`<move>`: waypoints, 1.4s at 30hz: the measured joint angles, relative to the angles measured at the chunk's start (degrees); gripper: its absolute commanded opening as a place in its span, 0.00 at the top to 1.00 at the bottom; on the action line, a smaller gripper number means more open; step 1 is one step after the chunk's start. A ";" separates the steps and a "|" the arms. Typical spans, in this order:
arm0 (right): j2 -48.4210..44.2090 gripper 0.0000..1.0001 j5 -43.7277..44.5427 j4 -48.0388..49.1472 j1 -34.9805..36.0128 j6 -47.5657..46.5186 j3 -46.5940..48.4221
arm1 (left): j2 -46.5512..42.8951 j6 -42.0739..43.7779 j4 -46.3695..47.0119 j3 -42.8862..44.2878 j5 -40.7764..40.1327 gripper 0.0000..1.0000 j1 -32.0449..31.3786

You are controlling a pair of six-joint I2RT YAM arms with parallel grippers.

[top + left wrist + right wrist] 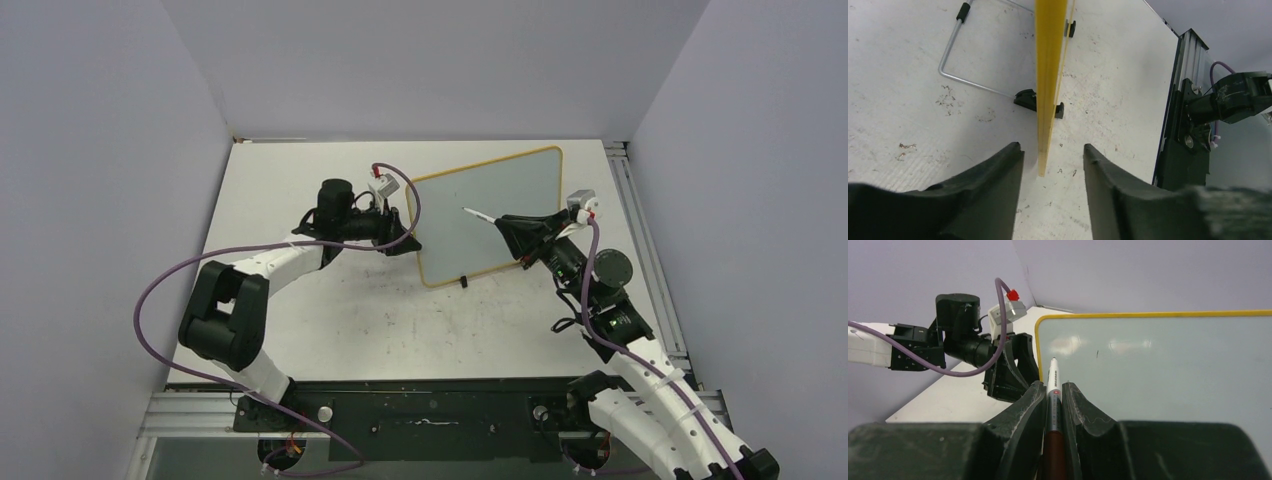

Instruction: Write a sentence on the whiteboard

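Note:
The whiteboard [490, 215] stands upright on black feet [463, 283] mid-table, with a thin yellow frame. In the left wrist view I see it edge-on [1050, 75]. My left gripper [1053, 150] is open astride the board's left edge, with a gap on both sides [405, 240]. My right gripper [1053, 386] is shut on a white and dark-red marker [1053, 375], its tip still well short of the board's face near the left side [466, 210]. The sentence is not in view; the face [1158, 365] carries only a tiny dark stroke [1097, 354].
A bent wire stand [955, 60] props the board from behind. An aluminium rail [650, 250] runs along the table's right edge. Purple walls close in the table on three sides. The tabletop [908, 115] is scuffed and speckled.

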 measured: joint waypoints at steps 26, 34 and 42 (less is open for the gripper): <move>20.63 0.95 8.92 20.04 11.28 -1.27 -0.83 | -1.38 -4.13 4.79 -0.09 -1.57 1.00 0.63; 23.87 0.95 10.32 25.40 11.32 -1.29 -0.59 | -0.92 -2.36 4.81 0.44 -1.38 1.00 0.70; 25.57 0.95 10.67 28.94 11.32 -1.31 0.37 | -0.92 -2.10 4.79 0.46 -1.11 1.00 0.70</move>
